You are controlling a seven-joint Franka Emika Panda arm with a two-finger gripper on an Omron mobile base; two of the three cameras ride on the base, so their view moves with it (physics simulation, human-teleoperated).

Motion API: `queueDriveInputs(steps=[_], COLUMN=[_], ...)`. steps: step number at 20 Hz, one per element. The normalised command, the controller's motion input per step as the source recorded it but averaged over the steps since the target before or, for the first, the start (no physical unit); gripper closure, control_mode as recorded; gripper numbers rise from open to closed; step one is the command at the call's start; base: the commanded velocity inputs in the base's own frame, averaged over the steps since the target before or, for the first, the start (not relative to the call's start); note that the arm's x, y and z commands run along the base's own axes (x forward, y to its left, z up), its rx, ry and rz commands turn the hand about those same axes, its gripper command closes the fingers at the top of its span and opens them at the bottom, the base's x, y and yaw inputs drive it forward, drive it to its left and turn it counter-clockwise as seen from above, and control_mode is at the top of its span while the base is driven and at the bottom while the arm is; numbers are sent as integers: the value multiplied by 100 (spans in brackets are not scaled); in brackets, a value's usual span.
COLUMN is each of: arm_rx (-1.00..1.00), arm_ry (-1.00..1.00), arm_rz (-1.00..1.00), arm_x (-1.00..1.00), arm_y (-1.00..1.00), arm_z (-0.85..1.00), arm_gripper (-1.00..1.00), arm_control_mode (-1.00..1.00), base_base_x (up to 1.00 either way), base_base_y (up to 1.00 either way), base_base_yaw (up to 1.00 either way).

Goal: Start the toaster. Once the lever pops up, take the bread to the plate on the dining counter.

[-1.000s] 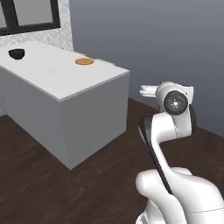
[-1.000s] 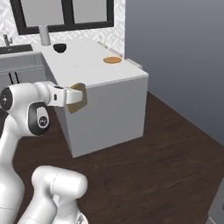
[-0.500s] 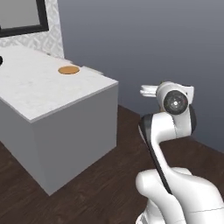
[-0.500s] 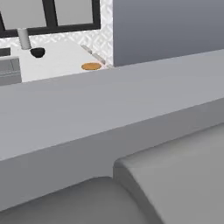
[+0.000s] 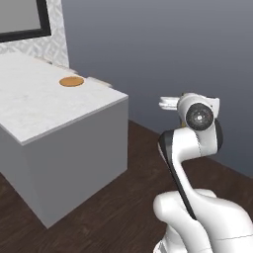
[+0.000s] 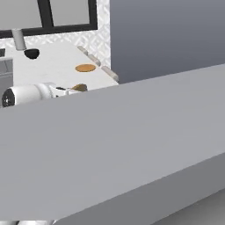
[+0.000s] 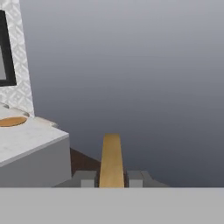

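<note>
- Pincer (image 7: pixel 111 179): clamped on the bread (image 7: pixel 111 161), which stands edge-on between the two dark finger tips (image 7: pixel 88 179) and projects forward beyond them; in the right base view the bread (image 6: pixel 79 88) shows as a brown tip at the front end of the white hand.
- Plate (image 5: pixel 71 81): an orange-tan disc lying flat on the dining counter (image 5: pixel 34 111), ahead of the pincer and to its left, well apart from the held bread; seen likewise in the hand view (image 7: pixel 12 121) and the right base view (image 6: pixel 85 67).
- Dining counter: white marble top on a pale grey base, its near corner lying left of the pincer; dark wood floor (image 5: pixel 123 207) below.
- Small black bowl (image 6: pixel 31 53): on the far part of the counter, beyond the plate.
</note>
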Motion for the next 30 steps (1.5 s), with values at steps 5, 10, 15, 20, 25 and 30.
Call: queueDriveInputs(steps=[5, 10, 15, 20, 25, 30], arm_rx=[0, 0, 0, 0, 0, 0], arm_ry=[0, 0, 0, 0, 0, 0], arm_rz=[0, 0, 0, 0, 0, 0], arm_x=[0, 0, 0, 0, 0, 0], arm_y=[0, 0, 0, 0, 0, 0], arm_z=[0, 0, 0, 0, 0, 0], arm_gripper=[100, 100, 100, 100, 100, 100], arm_control_mode=[100, 100, 100, 100, 100, 100], base_base_x=[100, 100, 100, 100, 100, 100], base_base_y=[-28, 8, -38, -95, -79, -70], base_base_yaw=[2, -12, 1, 0, 4, 9])
